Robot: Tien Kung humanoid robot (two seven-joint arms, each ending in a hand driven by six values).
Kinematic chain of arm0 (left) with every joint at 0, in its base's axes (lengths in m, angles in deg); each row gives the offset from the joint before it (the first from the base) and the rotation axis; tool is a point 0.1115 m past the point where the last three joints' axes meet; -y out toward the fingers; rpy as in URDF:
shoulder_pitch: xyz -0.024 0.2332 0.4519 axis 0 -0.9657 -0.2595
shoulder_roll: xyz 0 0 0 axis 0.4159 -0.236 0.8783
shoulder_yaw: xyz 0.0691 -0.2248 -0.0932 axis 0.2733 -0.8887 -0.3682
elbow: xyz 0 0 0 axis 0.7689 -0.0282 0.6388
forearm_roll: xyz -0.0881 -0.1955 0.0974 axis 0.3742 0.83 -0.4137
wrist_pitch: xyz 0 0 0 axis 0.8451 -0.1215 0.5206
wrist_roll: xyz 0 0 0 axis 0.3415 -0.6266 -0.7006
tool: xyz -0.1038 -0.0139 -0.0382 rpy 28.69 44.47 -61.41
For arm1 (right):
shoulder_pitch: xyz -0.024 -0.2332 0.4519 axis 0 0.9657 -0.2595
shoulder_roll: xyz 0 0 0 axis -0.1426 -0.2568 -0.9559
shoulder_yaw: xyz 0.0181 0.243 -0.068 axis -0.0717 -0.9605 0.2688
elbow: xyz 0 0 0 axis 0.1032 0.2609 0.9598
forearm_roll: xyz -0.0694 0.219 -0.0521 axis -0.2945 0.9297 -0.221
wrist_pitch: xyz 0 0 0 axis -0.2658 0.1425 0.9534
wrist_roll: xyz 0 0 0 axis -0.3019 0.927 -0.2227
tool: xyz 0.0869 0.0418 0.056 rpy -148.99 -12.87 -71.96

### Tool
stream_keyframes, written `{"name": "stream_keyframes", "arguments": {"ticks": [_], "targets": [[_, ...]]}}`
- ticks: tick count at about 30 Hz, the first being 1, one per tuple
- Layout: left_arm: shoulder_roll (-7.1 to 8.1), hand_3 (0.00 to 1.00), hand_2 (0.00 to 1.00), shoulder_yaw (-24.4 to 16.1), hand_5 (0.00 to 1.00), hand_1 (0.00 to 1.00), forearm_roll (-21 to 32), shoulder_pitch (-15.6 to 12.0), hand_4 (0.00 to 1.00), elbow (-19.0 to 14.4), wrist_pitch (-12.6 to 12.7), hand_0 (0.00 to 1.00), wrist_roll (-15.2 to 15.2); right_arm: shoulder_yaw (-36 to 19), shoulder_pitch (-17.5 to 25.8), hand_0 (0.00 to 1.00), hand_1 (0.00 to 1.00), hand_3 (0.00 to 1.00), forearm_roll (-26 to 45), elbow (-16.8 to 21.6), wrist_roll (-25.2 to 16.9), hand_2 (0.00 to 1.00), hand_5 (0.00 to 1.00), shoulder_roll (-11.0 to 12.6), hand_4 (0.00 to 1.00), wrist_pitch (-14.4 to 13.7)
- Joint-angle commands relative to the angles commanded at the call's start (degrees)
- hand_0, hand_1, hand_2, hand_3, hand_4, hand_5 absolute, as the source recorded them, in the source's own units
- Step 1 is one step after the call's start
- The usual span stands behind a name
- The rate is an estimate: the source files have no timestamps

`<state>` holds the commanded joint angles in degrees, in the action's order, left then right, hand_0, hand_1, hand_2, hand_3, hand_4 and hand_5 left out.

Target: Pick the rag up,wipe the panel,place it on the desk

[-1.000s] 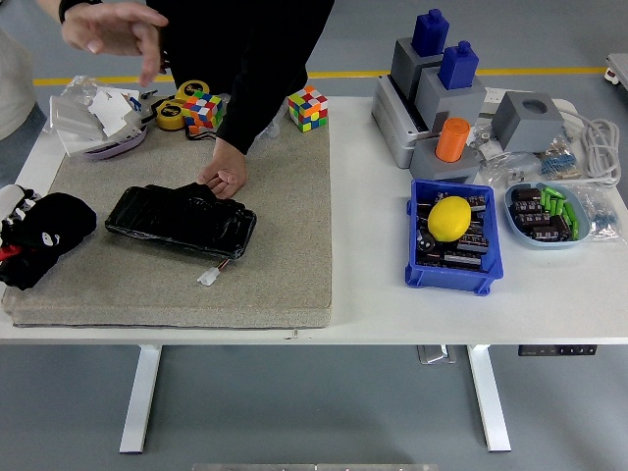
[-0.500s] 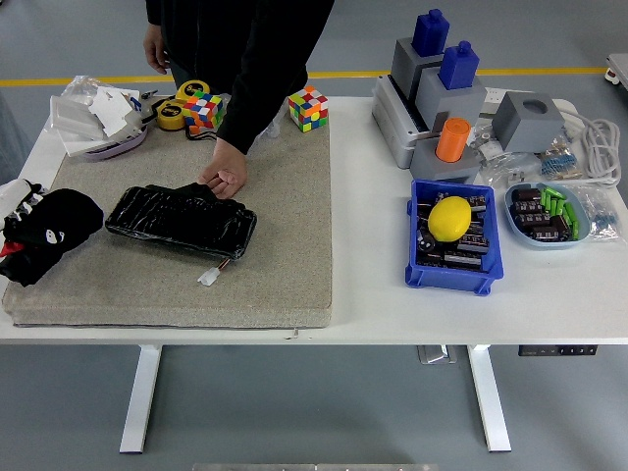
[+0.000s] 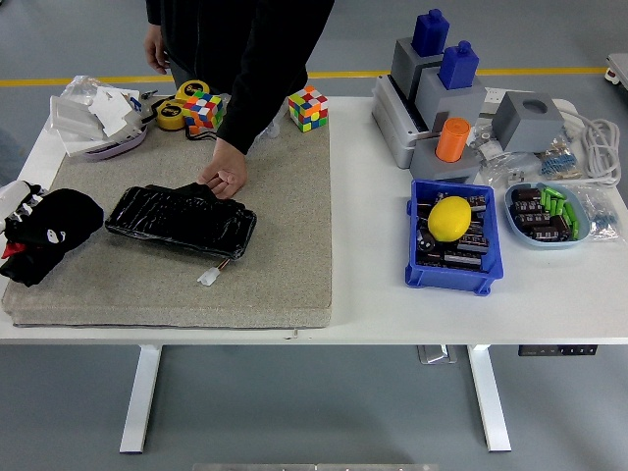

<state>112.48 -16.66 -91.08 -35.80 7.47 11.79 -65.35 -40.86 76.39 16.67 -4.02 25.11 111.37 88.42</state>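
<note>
A big grey mat [image 3: 285, 245] lies on the left part of the white table [image 3: 363, 294]. In the middle of the mat lies a shiny black panel [image 3: 182, 218], flat on its back. A person in a black sleeve [image 3: 265, 88] stands at the far side and rests one hand [image 3: 226, 180] on the far edge of the panel, with the fingers bent loosely down on it. The robot's left hand [image 3: 44, 231] is at the left edge of the mat, near the panel but not touching it. It looks like a dark lump with something black on it, maybe the rag, and I cannot tell if its fingers are wide or closed. On the right, well apart, a yellow lemon [image 3: 450, 218] sits in a blue bin [image 3: 453, 265].
</note>
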Motion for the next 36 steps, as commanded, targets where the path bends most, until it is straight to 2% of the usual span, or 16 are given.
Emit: {"name": "stream_keyframes", "arguments": {"ticks": [7,8,13,14,19,20,28,36], "targets": [[-0.40,0.604,0.413,-0.28,0.108,0.271,0.24,-0.14,0.675,0.39,-0.09,0.280,-0.08,-0.15,-0.20,0.728,0.680,0.596,-0.04,0.02,-0.01,0.684,0.509,0.03,0.998,-0.03],[-0.43,0.607,0.449,-0.30,0.131,0.332,0.29,-0.16,0.700,0.41,-0.09,0.298,-0.09,-0.19,-0.19,0.728,0.680,0.595,-0.02,0.01,-0.01,0.684,0.509,0.04,0.998,-0.04],[-0.60,0.607,0.449,-0.64,0.131,0.332,0.12,-0.40,0.700,0.34,-0.12,0.298,-0.30,-0.10,-0.14,0.728,0.680,0.595,0.11,-0.08,0.06,0.684,0.509,0.05,0.998,0.01],[-0.59,0.611,0.537,-0.64,0.213,0.490,-0.01,-0.41,0.795,0.34,-0.29,0.374,-0.12,-0.13,-0.12,0.728,0.680,0.594,0.07,-0.06,0.05,0.684,0.507,0.06,0.998,0.01],[-0.38,0.611,0.537,-0.87,0.213,0.490,-0.34,-0.59,0.795,0.31,-1.12,0.374,0.23,0.02,-0.09,0.728,0.680,0.594,0.02,-0.05,0.07,0.684,0.507,0.08,0.998,0.02],[-0.34,0.626,0.556,-0.84,0.264,0.546,-0.24,-0.60,0.844,0.31,-1.11,0.413,0.16,0.00,-0.05,0.728,0.680,0.595,-0.01,-0.04,0.07,0.684,0.507,0.10,0.998,0.02],[-0.45,0.632,0.563,-0.58,0.267,0.558,-0.48,-0.88,0.849,0.47,-0.97,0.431,0.03,0.02,-0.08,0.728,0.680,0.594,-0.09,-0.03,0.09,0.684,0.509,0.25,0.998,-0.02],[-0.46,0.649,0.578,-0.48,0.267,0.591,-0.95,-1.20,0.856,0.66,-2.31,0.468,1.56,0.35,0.02,0.728,0.680,0.595,-0.05,-0.08,0.14,0.684,0.508,0.31,0.998,0.03]]}}
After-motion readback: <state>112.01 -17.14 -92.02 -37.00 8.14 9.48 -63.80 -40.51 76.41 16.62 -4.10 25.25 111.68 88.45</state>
